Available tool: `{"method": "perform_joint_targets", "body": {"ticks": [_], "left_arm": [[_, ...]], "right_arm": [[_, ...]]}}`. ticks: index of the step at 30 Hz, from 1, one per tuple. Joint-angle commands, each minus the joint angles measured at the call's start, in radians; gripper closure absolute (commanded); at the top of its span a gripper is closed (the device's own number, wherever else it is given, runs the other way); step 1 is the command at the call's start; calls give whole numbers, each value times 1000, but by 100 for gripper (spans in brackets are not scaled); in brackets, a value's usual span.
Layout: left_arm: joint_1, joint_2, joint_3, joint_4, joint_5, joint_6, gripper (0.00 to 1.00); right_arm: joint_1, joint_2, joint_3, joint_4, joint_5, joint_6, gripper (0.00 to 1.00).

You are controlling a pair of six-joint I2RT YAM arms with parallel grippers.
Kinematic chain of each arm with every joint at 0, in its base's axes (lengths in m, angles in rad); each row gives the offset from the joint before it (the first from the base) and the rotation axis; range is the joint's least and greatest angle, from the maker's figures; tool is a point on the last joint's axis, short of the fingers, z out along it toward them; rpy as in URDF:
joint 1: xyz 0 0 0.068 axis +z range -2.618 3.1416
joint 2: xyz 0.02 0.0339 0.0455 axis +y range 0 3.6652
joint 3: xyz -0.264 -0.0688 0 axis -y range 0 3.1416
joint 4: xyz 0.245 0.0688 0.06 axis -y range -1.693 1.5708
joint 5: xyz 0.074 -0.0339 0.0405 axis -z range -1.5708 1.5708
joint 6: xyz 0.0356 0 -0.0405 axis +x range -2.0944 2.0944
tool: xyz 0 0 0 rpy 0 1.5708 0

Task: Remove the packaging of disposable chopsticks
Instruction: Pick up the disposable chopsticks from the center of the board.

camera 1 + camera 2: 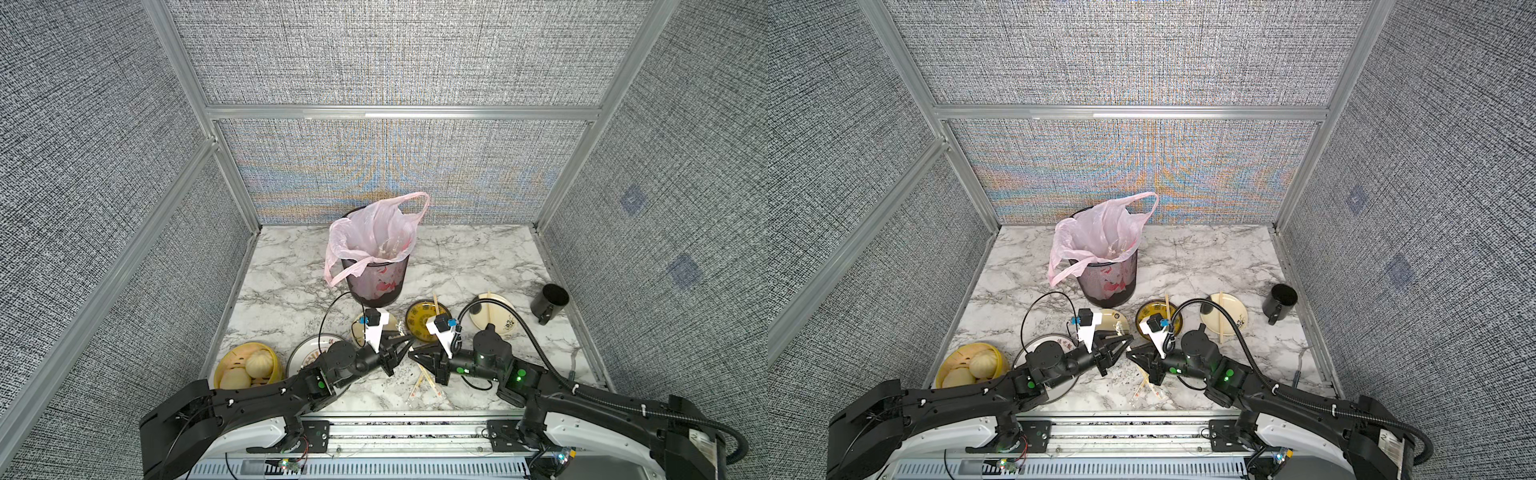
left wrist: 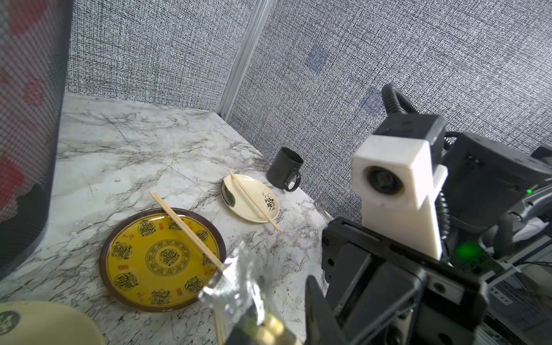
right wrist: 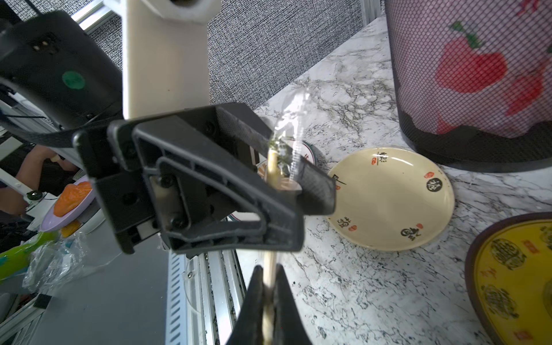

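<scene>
Marble tabletop, front centre — the two grippers meet tip to tip. There the right gripper has its fingers pressed onto the disposable chopsticks; the left gripper is closing on the packaging — a clear sleeve over the sticks' other end, up between both.

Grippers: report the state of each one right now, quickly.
Left gripper: closing on the packaging at one end of the chopsticks.
Right gripper: shut on the chopsticks.
</scene>
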Motion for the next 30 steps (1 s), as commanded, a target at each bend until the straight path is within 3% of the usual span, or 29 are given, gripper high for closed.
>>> {"method": "perform_joint_targets", "body": {"ticks": [1, 5, 10, 11, 14, 15, 16, 22, 26, 30], "left_arm": [[-1, 2, -3, 54, 34, 15, 90], [-1, -6, -18, 66, 40, 13, 100], [-1, -25, -4, 25, 48, 25, 100], [-1, -34, 1, 13, 53, 33, 100], [-1, -72, 29, -47, 73, 86, 100], [-1, -85, 42, -75, 73, 109, 100], [-1, -97, 55, -98, 74, 128, 100], [4, -110, 167, -209, 196, 255, 100], [4, -91, 247, -282, 281, 304, 100], [4, -79, 264, -289, 296, 328, 100]], "right_arm": [[1, 13, 12, 62, -25, 6, 100], [2, 32, 12, 86, -16, 8, 100], [2, 56, 37, 61, -18, -18, 91], [2, 55, 40, 49, -21, -35, 80], [2, 29, 36, -11, -1, -125, 32], [2, 15, 24, -19, 17, -153, 23], [2, 4, 8, -10, 23, -178, 20], [1, -51, -106, 103, -44, -329, 23], [2, -25, -99, 82, -73, -357, 36], [2, -9, -136, 157, -98, -352, 48]]}}
